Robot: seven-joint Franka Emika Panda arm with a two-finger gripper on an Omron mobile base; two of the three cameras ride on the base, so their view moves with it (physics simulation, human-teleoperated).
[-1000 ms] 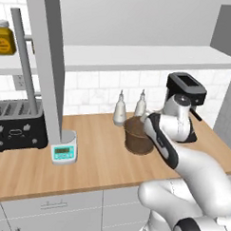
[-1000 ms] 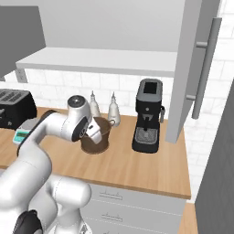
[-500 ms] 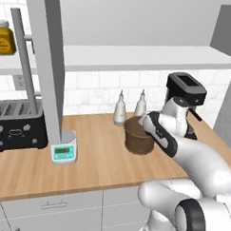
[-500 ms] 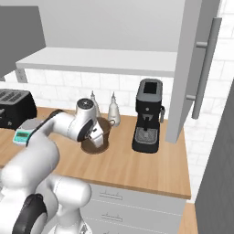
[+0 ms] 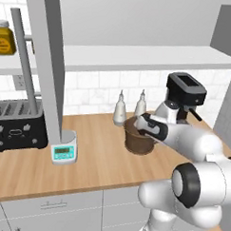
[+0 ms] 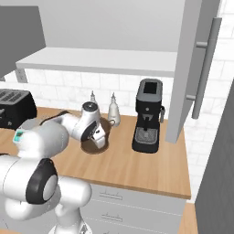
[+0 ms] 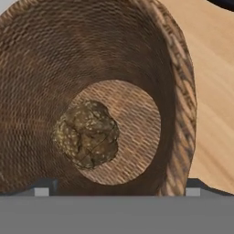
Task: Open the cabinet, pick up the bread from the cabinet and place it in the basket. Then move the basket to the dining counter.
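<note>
No text, label or number can be read on anything here. The small scale (image 5: 64,152) — well to the left of the gripper (image 5: 144,127) on the worktop — has a pale display panel, but its marks are too small to make out. The yellow jar (image 5: 5,39), higher up and farther to the left, carries an orange label — nothing legible on it. The toaster (image 5: 17,124) shows only small white blurred marks.

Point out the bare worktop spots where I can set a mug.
Bare wood lies between the scale and the basket, and along the front edge. It is crowded behind the basket: two bottles and the coffee machine.
</note>
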